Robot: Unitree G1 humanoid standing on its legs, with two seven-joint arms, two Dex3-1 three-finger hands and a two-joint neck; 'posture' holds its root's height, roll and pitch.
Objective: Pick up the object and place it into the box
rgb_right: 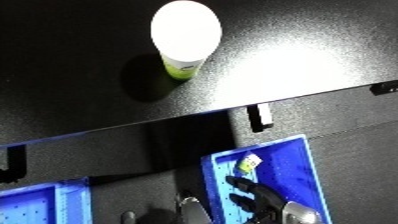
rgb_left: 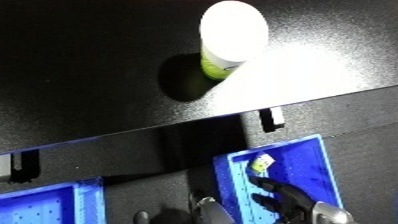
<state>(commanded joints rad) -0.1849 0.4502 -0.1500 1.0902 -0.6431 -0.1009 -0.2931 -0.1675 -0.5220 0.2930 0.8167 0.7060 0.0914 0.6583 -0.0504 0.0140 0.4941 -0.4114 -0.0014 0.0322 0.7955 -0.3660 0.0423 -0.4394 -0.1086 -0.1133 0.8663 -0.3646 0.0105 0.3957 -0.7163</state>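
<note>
White-capped green cylindrical container (rgb_left: 231, 37) upright on black speckled surface (rgb_left: 80, 65), far half, well apart from front edge; untouched, so reach step pending.

Right eye view: right hand (rgb_right: 258, 197) low over blue plastic bin (rgb_right: 306, 165), fingers relaxed, holding nothing; small yellow-white item (rgb_right: 250, 162) in bin. Left hand not visible. Next: lift clear of edge bracket (rgb_right: 258, 117), reach forward; open room around container.

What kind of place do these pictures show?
Probably a workshop or lab sorting station: a black table with a white-lidded container on it, blue bins below its edge, and the robot's right hand over one bin.
</note>
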